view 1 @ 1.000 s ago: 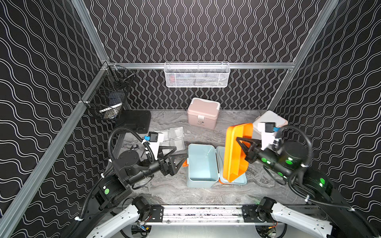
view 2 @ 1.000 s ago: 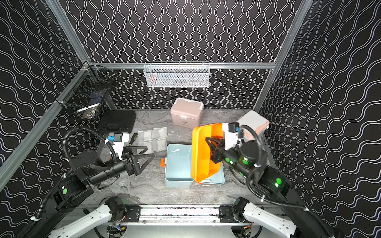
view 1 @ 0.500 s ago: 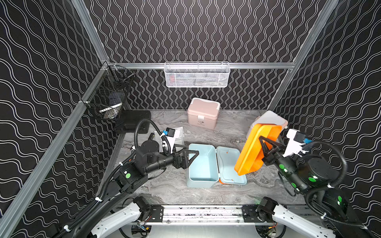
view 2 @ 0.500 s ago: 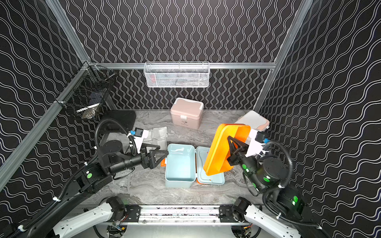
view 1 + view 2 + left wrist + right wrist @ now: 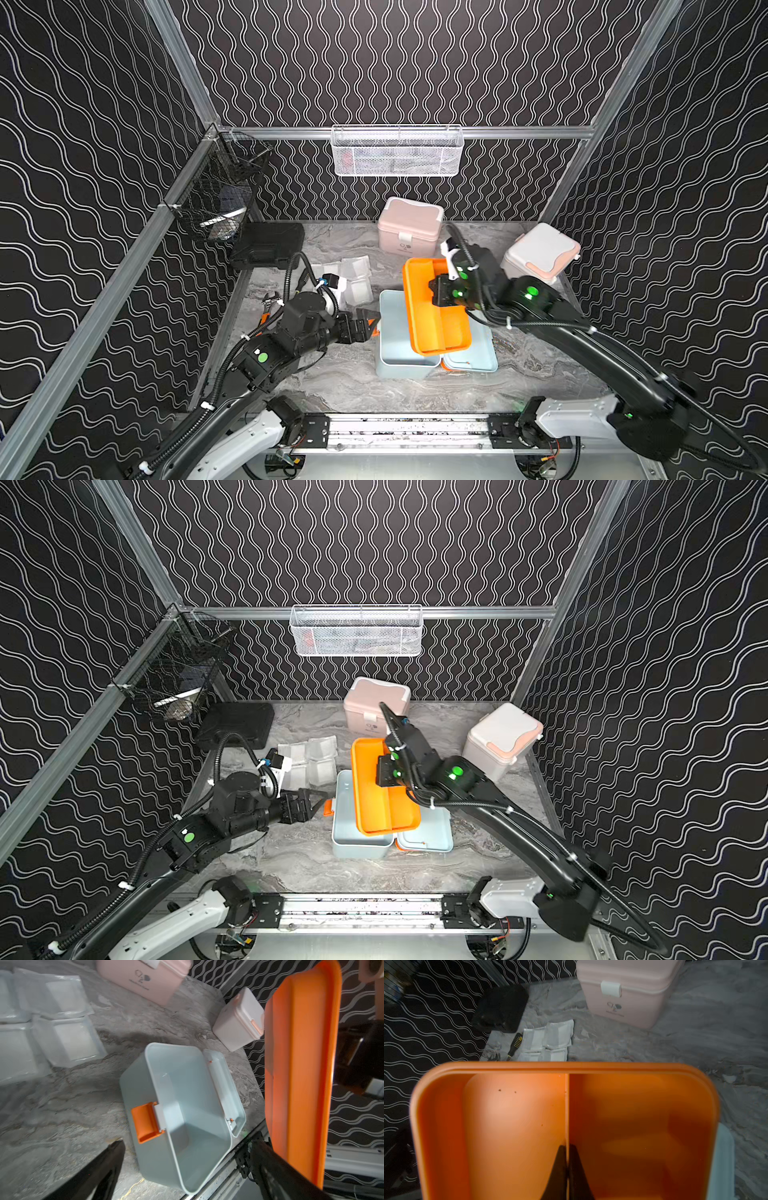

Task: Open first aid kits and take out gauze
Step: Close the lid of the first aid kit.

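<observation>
The pale blue first aid kit [image 5: 399, 357] stands open mid-table, its box [image 5: 143, 1159] empty and its lid [image 5: 478, 353] lying flat to the right. My right gripper [image 5: 566, 1147] is shut on the divider of the kit's orange tray [image 5: 432, 328] and holds it, tilted, above the box and lid. My left gripper [image 5: 372, 322] is open beside the box's orange latch [image 5: 145, 1124], holding nothing. Several gauze packets [image 5: 353, 278] lie on the table left of the kit. The pink kit [image 5: 409, 226] and the white kit with peach trim [image 5: 540, 253] stand shut at the back.
A flat black case [image 5: 268, 245] lies at the back left. A black wire basket [image 5: 220, 195] hangs on the left wall and a white one [image 5: 397, 151] on the back wall. A screwdriver [image 5: 515, 1045] lies beside the gauze. A metal rail [image 5: 407, 428] runs along the front edge.
The right gripper has swung the orange tray out to the right and back, from standing on edge to lying flatter over the box. The left gripper has come down beside the box's latch.
</observation>
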`<move>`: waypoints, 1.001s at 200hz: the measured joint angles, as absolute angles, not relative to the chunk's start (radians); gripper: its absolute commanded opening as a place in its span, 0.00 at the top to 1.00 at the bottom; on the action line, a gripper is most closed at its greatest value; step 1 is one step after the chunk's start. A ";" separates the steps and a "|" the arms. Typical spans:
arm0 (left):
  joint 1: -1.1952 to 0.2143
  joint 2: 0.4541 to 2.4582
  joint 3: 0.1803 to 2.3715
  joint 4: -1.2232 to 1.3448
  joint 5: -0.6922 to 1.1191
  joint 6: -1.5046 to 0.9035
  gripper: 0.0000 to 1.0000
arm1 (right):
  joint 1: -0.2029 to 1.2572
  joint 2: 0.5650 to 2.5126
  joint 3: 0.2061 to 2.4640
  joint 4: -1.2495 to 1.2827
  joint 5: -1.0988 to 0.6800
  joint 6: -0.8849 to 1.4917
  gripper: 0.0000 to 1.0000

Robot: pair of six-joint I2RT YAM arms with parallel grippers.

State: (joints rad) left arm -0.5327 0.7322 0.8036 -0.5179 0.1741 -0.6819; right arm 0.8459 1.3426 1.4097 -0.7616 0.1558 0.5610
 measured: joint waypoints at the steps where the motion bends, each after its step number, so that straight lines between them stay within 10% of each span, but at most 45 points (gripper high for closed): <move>1: -0.529 0.731 0.802 -0.520 0.176 -0.683 0.01 | 0.846 1.347 1.412 -0.764 0.155 0.562 1.00; 200: -0.268 0.652 0.730 -0.562 0.439 -0.707 0.01 | 0.895 1.814 1.635 -1.004 0.134 0.804 1.00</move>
State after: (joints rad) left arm -0.2676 0.6518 0.7303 -0.5625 0.4389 -0.7071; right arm 0.8948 1.8145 1.6352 -1.0039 0.1341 0.8043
